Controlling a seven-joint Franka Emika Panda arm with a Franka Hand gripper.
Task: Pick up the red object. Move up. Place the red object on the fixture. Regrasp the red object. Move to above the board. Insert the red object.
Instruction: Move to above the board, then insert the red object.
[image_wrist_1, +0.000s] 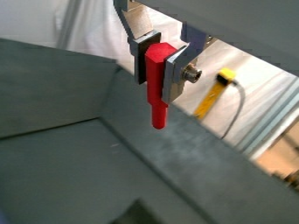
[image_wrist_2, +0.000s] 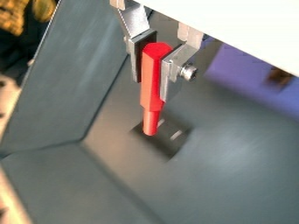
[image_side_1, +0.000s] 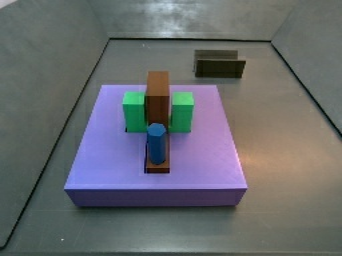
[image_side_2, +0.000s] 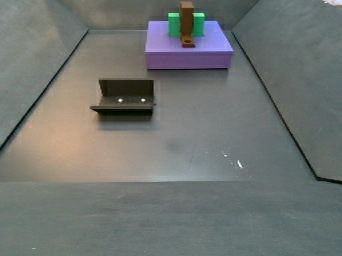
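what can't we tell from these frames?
- Gripper height: shut on the red peg in both wrist views, but neither side view shows it, so it lies outside their edges.
- Fixture: in a wrist view only a dark corner shows beyond the peg tip; contact cannot be judged.
- Board holes: hidden behind the blocks, too small in the far side view.

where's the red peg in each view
Wrist view: red peg hangs upright, clamped in the gripper.
Wrist view: peg in the gripper, its tip above the fixture.
Side view: not in it.
Side view: not in it.
Shared landmark: the fixture.
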